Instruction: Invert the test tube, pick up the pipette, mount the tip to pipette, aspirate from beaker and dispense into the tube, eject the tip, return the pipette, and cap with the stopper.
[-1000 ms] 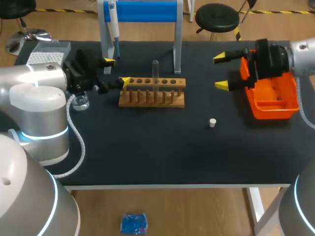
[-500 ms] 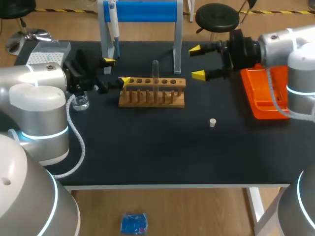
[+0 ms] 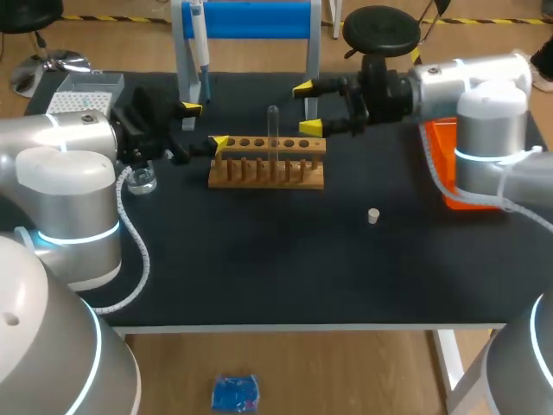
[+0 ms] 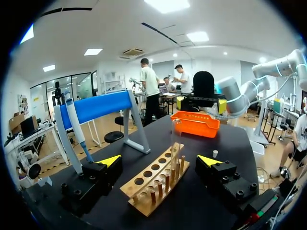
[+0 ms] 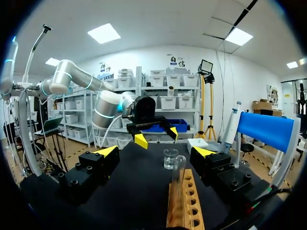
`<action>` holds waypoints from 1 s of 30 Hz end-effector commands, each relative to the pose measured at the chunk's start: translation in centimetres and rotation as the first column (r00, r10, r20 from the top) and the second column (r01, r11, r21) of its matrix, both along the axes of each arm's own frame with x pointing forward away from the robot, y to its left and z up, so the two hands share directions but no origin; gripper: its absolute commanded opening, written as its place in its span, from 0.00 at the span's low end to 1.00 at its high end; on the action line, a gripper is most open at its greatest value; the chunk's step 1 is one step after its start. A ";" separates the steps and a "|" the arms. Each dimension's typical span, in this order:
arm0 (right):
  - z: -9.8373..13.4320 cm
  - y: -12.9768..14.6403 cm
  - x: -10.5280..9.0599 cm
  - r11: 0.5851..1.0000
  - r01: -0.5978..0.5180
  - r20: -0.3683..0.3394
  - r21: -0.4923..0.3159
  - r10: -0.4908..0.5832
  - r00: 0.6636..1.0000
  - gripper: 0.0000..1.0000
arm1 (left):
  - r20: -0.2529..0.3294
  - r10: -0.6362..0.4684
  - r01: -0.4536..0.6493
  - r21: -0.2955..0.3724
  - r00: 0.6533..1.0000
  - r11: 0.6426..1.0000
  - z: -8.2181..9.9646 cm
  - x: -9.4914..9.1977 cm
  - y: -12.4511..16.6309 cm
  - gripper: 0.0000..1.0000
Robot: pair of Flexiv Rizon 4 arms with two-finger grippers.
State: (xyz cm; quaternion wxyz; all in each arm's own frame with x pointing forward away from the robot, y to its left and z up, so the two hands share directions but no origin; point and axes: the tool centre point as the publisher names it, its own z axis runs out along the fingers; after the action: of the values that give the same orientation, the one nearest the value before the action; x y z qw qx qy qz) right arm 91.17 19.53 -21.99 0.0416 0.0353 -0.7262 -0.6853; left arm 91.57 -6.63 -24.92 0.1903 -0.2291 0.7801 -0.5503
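A clear test tube (image 3: pixel 273 128) stands upside down in the wooden rack (image 3: pixel 268 164). My left gripper (image 3: pixel 206 124) is at the rack's left end, open and empty; in its wrist view the rack (image 4: pixel 156 184) and tube (image 4: pixel 176 139) lie ahead between its gripper (image 4: pixel 159 160) fingers. My right gripper (image 3: pixel 307 108) hovers open at the rack's right end, facing the tube (image 5: pixel 178 167) from its gripper (image 5: pixel 155 152). The pipette (image 3: pixel 199 43) hangs on the blue stand (image 3: pixel 251 19). A glass beaker (image 3: pixel 141 180) sits under my left arm. The white stopper (image 3: pixel 373 215) lies right of the rack.
An orange tray (image 3: pixel 436 164) sits at the right, partly behind my right arm. A tip box (image 3: pixel 82 93) stands at the back left corner. The stand's grey legs (image 3: pixel 311 95) rise just behind the rack.
My right arm has swung left from above the orange tray to the rack's right end, still open. My left arm has stayed put.
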 end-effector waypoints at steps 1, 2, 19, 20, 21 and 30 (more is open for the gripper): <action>-0.9 1.2 0.9 0.999 -0.043 -0.001 0.010 0.043 0.999 1.00 | 0.007 0.004 -0.004 -0.005 1.000 1.000 -0.2 -0.1 0.0 1.00; -1.1 1.4 1.0 0.999 -0.044 0.000 0.010 0.044 0.999 1.00 | 0.007 0.004 -0.004 -0.005 1.000 1.000 -0.2 -0.1 0.0 1.00; -3.9 3.6 3.0 0.999 -0.041 -0.025 0.015 0.041 0.999 1.00 | 0.007 0.004 -0.004 -0.005 1.000 1.000 -0.2 -0.1 0.0 1.00; -4.0 3.6 3.0 0.999 -0.042 -0.028 0.016 0.042 0.999 1.00 | 0.007 0.004 -0.004 -0.005 1.000 1.000 -0.2 -0.1 0.0 1.00; -4.3 3.7 3.1 0.999 -0.042 -0.029 0.017 0.043 0.999 1.00 | 0.007 0.004 -0.004 -0.005 1.000 1.000 -0.2 -0.1 0.0 1.00; -4.8 4.0 3.3 0.999 -0.040 -0.044 0.037 0.041 0.998 1.00 | 0.007 0.004 -0.004 -0.005 1.000 1.000 -0.2 -0.1 0.0 1.00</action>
State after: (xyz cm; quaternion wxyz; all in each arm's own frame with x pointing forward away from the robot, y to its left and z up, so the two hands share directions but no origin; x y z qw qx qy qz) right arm 94.19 23.44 -26.34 0.0682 0.0327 -0.7153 -0.6947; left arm 91.56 -6.61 -24.95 0.1905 -0.2291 0.7795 -0.5510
